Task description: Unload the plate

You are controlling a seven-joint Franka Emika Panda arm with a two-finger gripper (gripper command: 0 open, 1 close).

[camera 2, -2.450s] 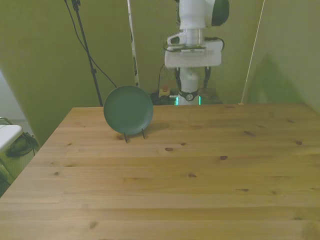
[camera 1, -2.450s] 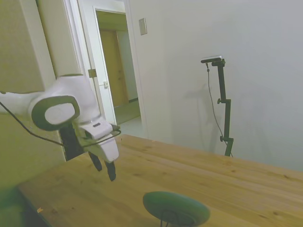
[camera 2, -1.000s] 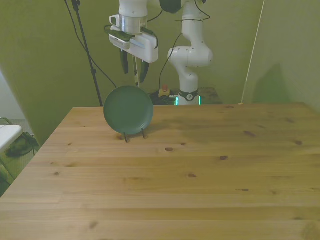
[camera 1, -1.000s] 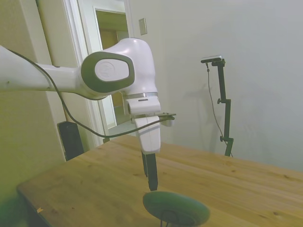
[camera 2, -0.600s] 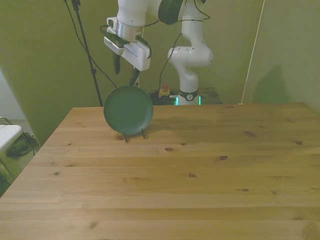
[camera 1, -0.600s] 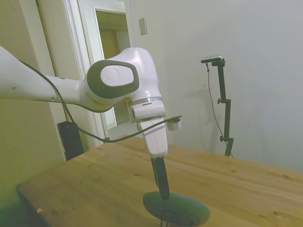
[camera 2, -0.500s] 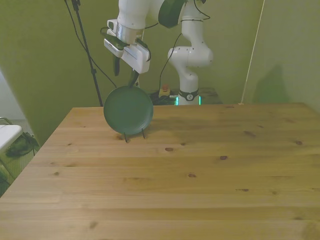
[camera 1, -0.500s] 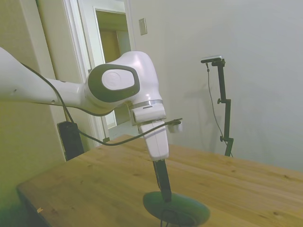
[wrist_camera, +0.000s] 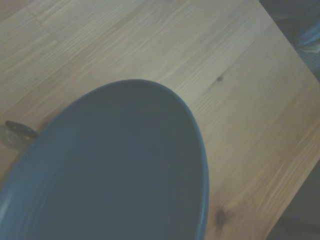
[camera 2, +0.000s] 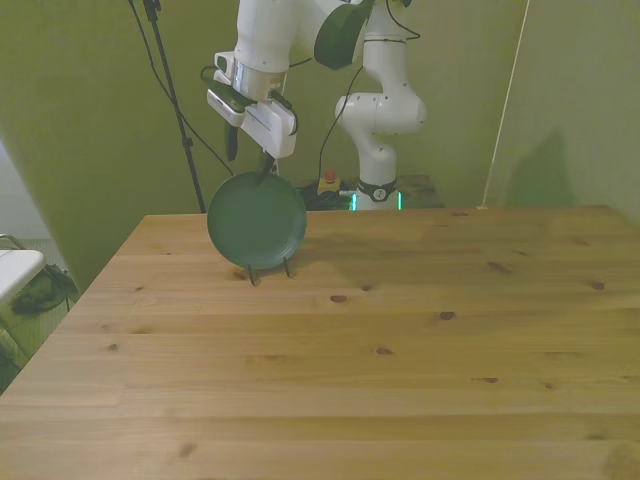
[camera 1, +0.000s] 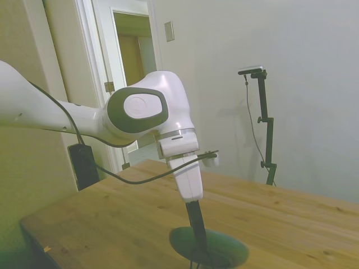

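Tool (camera 2: 250, 163) lower, perhaps straddling one plate (camera 2: 256, 220)

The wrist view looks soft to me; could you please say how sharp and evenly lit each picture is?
Wrist view: round grey-green plate blurred, wooden table grain sharper. Side view: plate cropped at the bottom edge, dim. Front view: sharp, yellow-green cast, plate clear below the gripper.
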